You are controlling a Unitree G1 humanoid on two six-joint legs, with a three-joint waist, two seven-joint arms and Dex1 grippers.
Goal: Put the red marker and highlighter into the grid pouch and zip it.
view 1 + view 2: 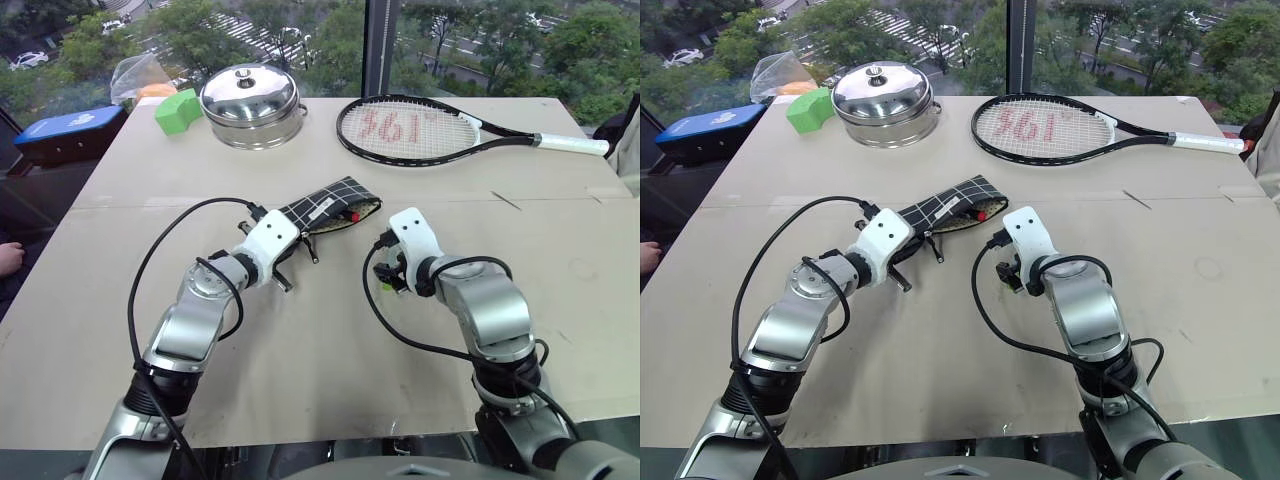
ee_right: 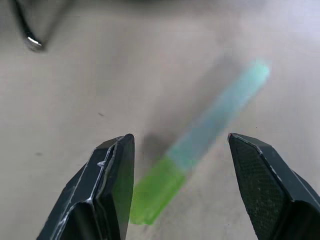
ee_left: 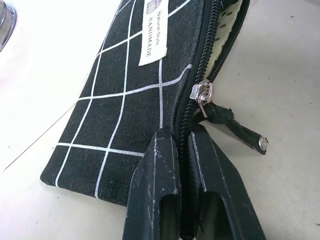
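The highlighter (image 2: 200, 150) lies on the surface between the right gripper's (image 2: 181, 165) wide jaws; left gripper (image 3: 184, 150) jaws pinch the pouch (image 3: 130, 100)

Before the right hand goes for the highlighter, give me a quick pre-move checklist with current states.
1. Right hand open, highlighter lying between its fingers on the table: ok.
2. Left hand shut on the grid pouch at its zipper edge: ok.
3. Pouch mouth open for loading, zipper pull near the left hand's end: ok.
4. Red marker in the pouch, red end showing at the mouth: ok.
5. Highlighter in the pouch: not ok, on the table.
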